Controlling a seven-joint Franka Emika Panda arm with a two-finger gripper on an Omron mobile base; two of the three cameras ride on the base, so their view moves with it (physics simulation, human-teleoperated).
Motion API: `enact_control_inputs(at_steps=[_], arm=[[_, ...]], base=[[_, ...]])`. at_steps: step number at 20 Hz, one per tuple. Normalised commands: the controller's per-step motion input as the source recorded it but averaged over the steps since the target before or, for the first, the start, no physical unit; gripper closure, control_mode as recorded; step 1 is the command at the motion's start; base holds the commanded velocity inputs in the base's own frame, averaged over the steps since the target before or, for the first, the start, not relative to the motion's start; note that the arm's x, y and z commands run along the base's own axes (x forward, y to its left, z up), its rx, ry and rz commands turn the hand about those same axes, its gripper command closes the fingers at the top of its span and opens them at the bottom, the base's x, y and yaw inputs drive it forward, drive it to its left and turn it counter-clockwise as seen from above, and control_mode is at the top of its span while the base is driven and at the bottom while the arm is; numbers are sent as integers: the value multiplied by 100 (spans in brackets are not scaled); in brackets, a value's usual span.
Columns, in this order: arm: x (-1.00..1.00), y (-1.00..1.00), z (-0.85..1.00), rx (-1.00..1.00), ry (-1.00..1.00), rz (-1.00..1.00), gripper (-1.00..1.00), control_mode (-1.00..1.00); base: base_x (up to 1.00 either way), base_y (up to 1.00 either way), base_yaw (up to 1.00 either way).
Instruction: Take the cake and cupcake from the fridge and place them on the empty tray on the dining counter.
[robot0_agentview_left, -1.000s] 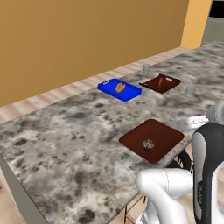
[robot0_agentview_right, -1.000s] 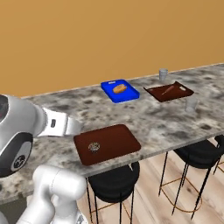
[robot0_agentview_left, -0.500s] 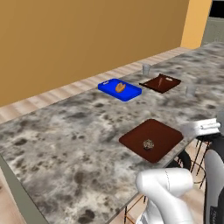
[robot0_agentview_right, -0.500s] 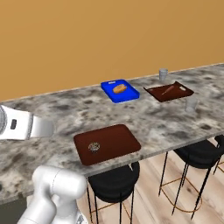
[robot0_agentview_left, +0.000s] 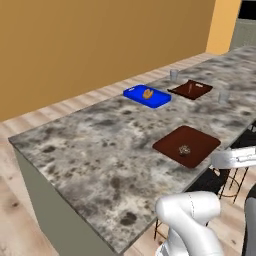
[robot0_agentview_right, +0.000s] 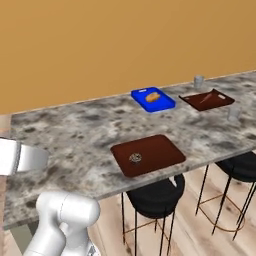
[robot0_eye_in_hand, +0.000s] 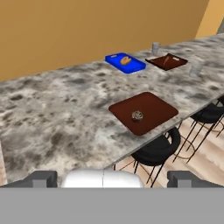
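Observation:
The small round dark cupcake (robot0_eye_in_hand: 137, 115) sits on the flat reddish-brown tray (robot0_eye_in_hand: 153, 107), near the front edge of the speckled grey dining counter (robot0_eye_in_hand: 65, 109). The base views show the same cupcake (robot0_agentview_left: 184, 149) (robot0_agentview_right: 135, 158) on the tray (robot0_agentview_left: 192, 137) (robot0_agentview_right: 157, 150). In the hand view my gripper (robot0_eye_in_hand: 114, 178) is open and holds nothing, well back from the tray, with its dark fingertips (robot0_eye_in_hand: 41, 178) far apart. The cake and the fridge are out of view.
A blue tray with an orange item (robot0_agentview_right: 153, 99) lies farther along the counter, beside a second brown tray (robot0_agentview_right: 207, 100). Two glasses (robot0_agentview_right: 199, 81) (robot0_agentview_right: 233, 113) stand near that tray. Black stools (robot0_agentview_right: 152, 192) stand under the counter's front edge. An orange wall lies behind.
My arm has swung down and back from the counter and takes up less of both base views. The cupcake and tray have not moved.

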Motion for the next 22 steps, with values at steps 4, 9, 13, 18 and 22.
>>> enact_control_inputs(at_steps=[4,9,13,18,22], arm=[[0,0,0,0,0,0,-100,100],[0,0,0,0,0,0,-100,100],[0,0,0,0,0,0,-100,100],[0,0,0,0,0,0,-100,100],[0,0,0,0,0,0,-100,100]], base=[[-24,100,-11],[-100,74,-55],[-100,49,-71],[-97,79,-49],[-31,100,-12]])
